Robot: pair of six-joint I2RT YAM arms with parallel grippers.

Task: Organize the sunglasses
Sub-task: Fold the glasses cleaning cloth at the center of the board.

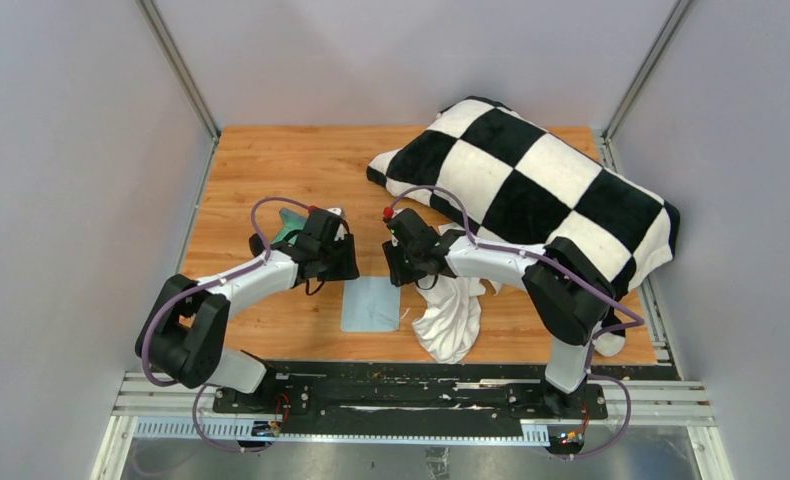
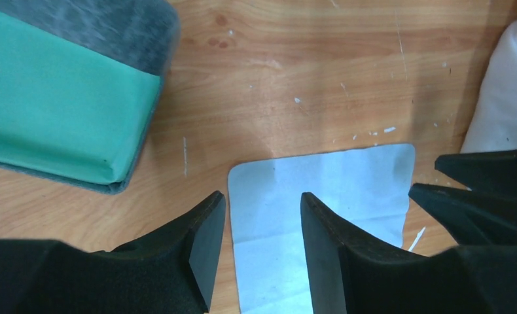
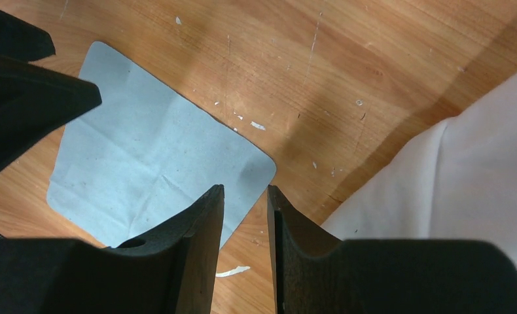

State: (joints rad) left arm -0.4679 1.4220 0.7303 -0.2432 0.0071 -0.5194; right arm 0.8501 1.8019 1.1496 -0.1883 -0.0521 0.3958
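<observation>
The sunglasses are partly in view in the top view, left of the case. My left gripper (image 1: 339,264) (image 2: 262,199) hangs open over the far-left part of a square light-blue cloth (image 1: 371,305) (image 2: 347,176), with nothing between its fingers. My right gripper (image 1: 399,274) (image 3: 245,190) is open by a narrow gap above the cloth's (image 3: 144,157) right corner and bare wood, holding nothing. The two grippers face each other closely across the cloth. The open case (image 1: 289,228) (image 2: 53,111), grey-blue outside and mint-green inside, lies just left of the left gripper; I see nothing in the part that shows.
A crumpled white cloth (image 1: 451,315) (image 3: 452,183) lies right of the blue cloth, under the right arm. A large black-and-white checkered cushion (image 1: 531,190) fills the table's back right. Grey walls enclose the wooden table (image 1: 271,160).
</observation>
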